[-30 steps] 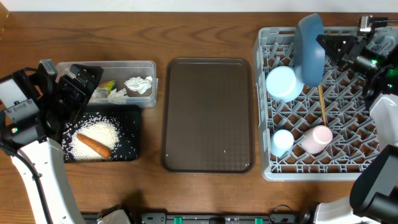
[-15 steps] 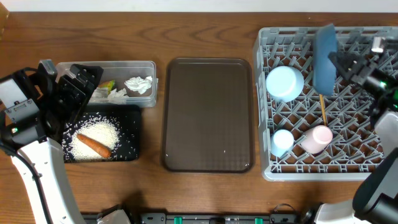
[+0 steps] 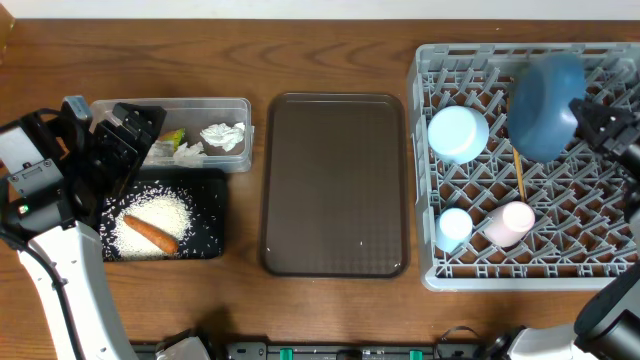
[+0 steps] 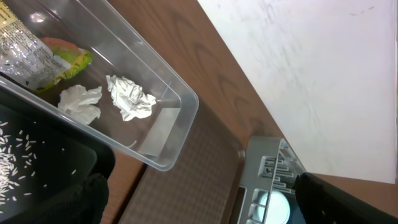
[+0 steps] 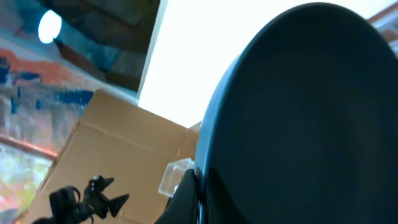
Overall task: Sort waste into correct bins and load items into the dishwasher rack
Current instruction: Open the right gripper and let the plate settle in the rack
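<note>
My right gripper is shut on the rim of the large dark-blue plate. It holds the plate tilted above the back of the grey dishwasher rack. In the right wrist view the plate fills the right half of the frame, its edge pinched in my right gripper. In the rack sit the pale-blue bowl, light-blue cup, pinkish cup and chopsticks. My left gripper hangs open over the near end of the clear tub, nothing between its jaws. The tub holds a napkin and a wrapper.
The black tray holds rice and the orange stick. A brown serving tray lies between bins and rack. The left wrist view shows the tub, the napkin and the rack corner.
The right gripper has carried the plate rightward over the rack. The plate has turned from edge-on to broad face up. The left arm has not moved.
</note>
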Action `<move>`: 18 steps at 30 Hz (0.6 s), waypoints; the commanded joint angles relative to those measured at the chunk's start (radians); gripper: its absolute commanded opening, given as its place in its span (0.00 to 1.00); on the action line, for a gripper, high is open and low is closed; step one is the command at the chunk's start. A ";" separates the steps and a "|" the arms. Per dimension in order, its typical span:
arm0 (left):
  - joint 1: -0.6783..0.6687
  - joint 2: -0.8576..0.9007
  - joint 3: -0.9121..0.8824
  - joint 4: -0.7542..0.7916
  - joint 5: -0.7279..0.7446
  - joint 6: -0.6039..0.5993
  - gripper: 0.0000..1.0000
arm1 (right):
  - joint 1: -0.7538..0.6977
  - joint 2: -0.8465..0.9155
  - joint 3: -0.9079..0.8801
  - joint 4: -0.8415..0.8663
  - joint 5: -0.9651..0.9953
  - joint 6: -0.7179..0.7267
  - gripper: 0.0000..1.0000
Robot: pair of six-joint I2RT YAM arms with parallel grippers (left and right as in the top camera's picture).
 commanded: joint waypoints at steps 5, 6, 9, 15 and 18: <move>0.005 -0.014 0.020 -0.003 0.002 -0.008 0.98 | -0.149 0.036 -0.068 -0.067 0.010 0.031 0.04; 0.004 -0.014 0.020 -0.003 0.002 -0.008 0.98 | -0.170 0.036 -0.068 -0.067 0.010 0.031 0.06; 0.004 -0.014 0.020 -0.003 0.002 -0.008 0.98 | -0.238 0.036 -0.068 -0.067 0.002 0.031 0.12; 0.005 -0.014 0.020 -0.003 0.002 -0.008 0.98 | -0.307 0.036 -0.068 -0.067 -0.001 0.099 0.40; 0.005 -0.014 0.020 -0.003 0.002 -0.008 0.98 | -0.320 0.036 -0.068 -0.060 0.003 0.124 0.41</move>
